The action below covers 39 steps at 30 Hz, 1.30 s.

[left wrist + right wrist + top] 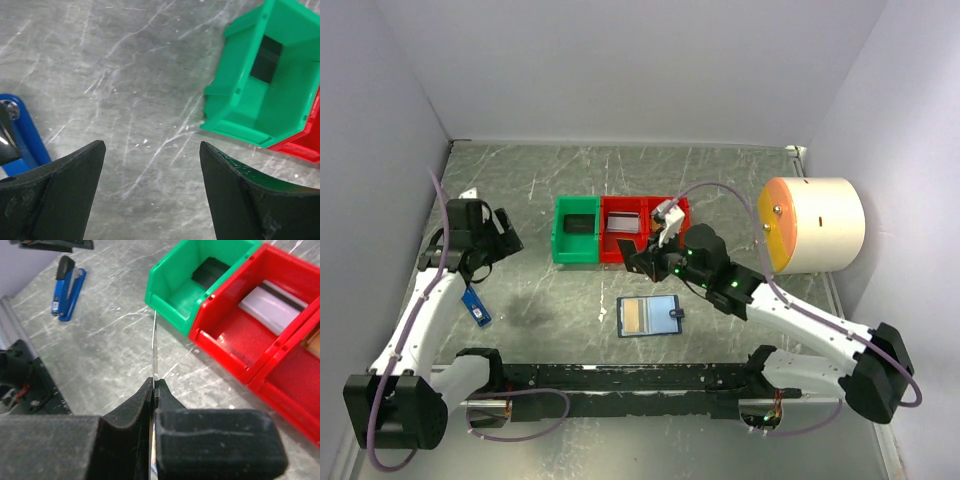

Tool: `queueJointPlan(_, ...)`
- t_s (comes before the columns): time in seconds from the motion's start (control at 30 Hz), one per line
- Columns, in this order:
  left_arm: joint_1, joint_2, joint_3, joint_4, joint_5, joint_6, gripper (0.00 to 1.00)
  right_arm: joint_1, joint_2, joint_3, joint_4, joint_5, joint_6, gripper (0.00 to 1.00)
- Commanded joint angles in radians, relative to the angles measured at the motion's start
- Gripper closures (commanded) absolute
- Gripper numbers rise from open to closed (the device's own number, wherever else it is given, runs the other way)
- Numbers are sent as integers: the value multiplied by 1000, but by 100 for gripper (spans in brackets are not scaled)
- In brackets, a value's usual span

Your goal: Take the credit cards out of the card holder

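Open card holder (650, 316) flat at table centre, tan card (636, 317) apparently not yet removed; right gripper (154, 386) pinching a thin card (154, 347) edge-on near green bin (170, 305) and red bins (290, 260), which already hold cards; left gripper (152, 150) spread, empty; blue stapler (477, 307) well aside, nothing obstructing
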Motion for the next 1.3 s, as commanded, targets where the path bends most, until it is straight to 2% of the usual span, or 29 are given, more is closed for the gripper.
queueJointPlan(0.0, 59, -47, -46, 37, 44, 77, 12, 37, 79, 83, 24, 121, -167, 100)
queueJointPlan(0.17, 60, -100, -41, 38, -32, 64, 12, 45, 275, 257, -9, 133, -284, 100)
queueJointPlan(0.3, 60, -146, -44, 27, -95, 45, 12, 49, 488, 469, -86, 120, -334, 100)
queueJointPlan(0.33, 60, -165, -46, 21, -121, 36, 11, 55, 594, 577, -129, 114, -363, 100)
queueJointPlan(0.57, 61, -184, -40, -2, -196, 14, 11, 84, 872, 858, -267, 161, -463, 100)
queueJointPlan(0.83, 62, -192, -41, 5, -194, 16, 13, 101, 1064, 1018, -333, 318, -584, 100)
queueJointPlan(1.27, 61, -185, -42, 13, -165, 29, 14, 113, 1200, 1127, -273, 396, -780, 100)
